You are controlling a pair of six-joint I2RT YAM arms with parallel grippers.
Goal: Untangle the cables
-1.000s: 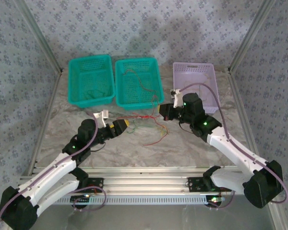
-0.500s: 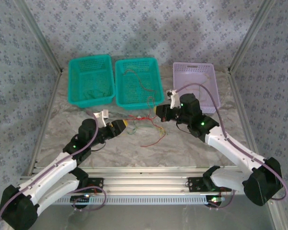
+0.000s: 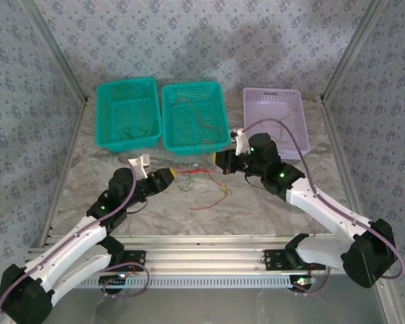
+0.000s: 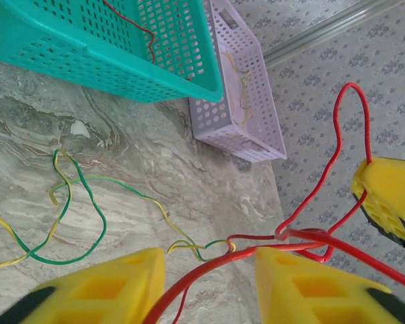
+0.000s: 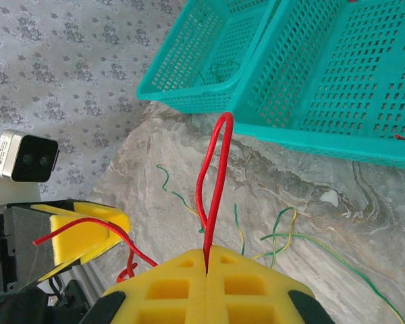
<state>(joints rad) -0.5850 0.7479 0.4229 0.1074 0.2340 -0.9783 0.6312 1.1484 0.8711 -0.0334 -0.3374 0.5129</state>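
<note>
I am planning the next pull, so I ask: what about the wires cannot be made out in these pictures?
Left wrist view: the red wire runs between the left gripper's open fingers, then the bottom edge cuts it off.
Right wrist view: the right gripper is shut on the red wire; its pads hide the held part.
Top view: the green-and-yellow wire is too thin to trace its crossings.

Red cable (image 5: 212, 169) pinched in my right pincer (image 5: 206, 255), its loop standing upright above it, with a knot further along. Green-and-yellow cable (image 4: 27, 255) lies slack, looped on the bench (image 4: 121, 135).
</note>
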